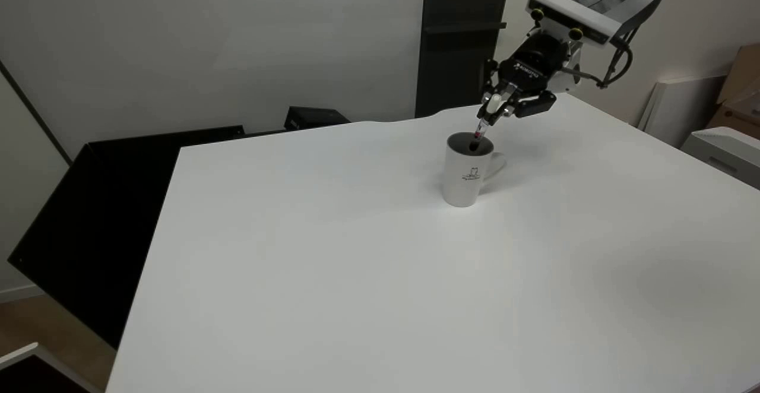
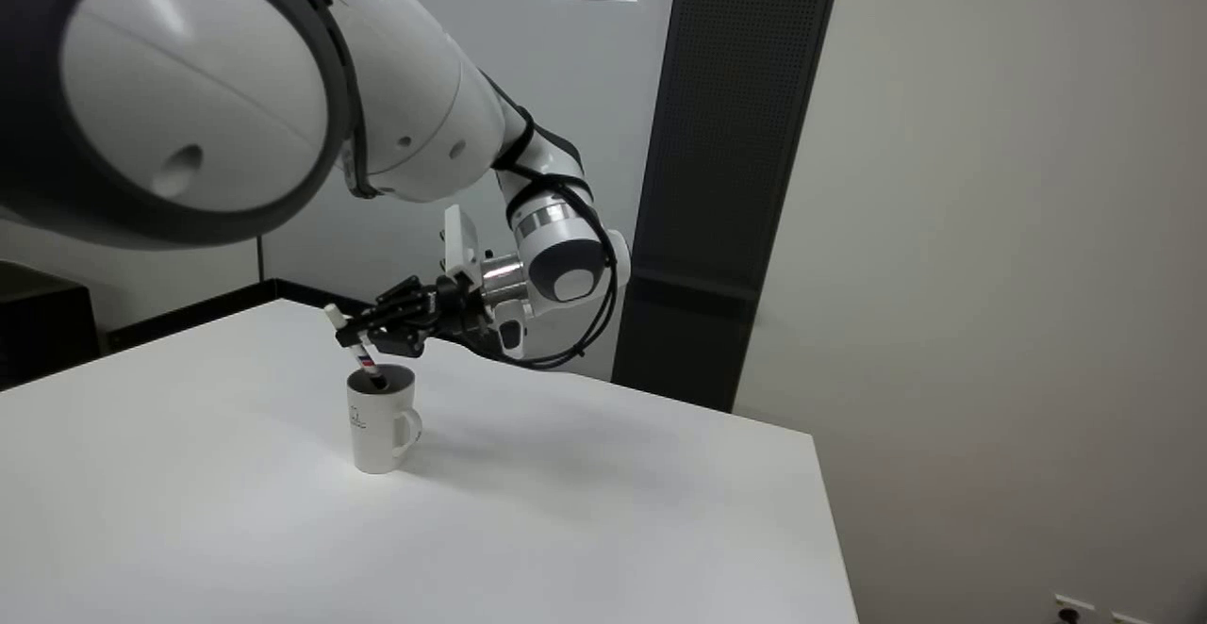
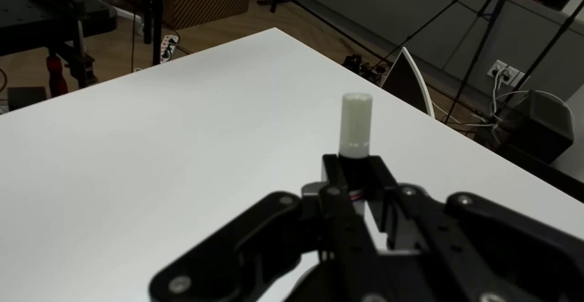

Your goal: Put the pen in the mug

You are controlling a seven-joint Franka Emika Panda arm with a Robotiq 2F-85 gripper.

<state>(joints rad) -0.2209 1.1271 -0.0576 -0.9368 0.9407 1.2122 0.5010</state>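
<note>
The mug (image 1: 461,178) stands upright on the white table, its handle out to one side. It also shows in an exterior view (image 2: 377,431). My gripper (image 1: 491,107) is shut on the pen (image 1: 481,127) near its upper end, above the mug. The gripper (image 2: 353,331) and the tilted pen (image 2: 365,358) show there too. The pen's dark lower tip appears at the mug's mouth in both exterior views; how deep it sits I cannot tell. In the wrist view the pen's white end (image 3: 355,124) sticks out beyond the fingertips (image 3: 354,170). There the mug is mostly hidden by the gripper.
The white table (image 1: 332,262) carries the mug. A wall stands behind it, with a dark panel (image 2: 726,162). A grey-white box (image 1: 724,152) is beyond the table's side edge. The wrist view shows a power strip (image 3: 169,48) and a dark box (image 3: 529,126) past the table's edges.
</note>
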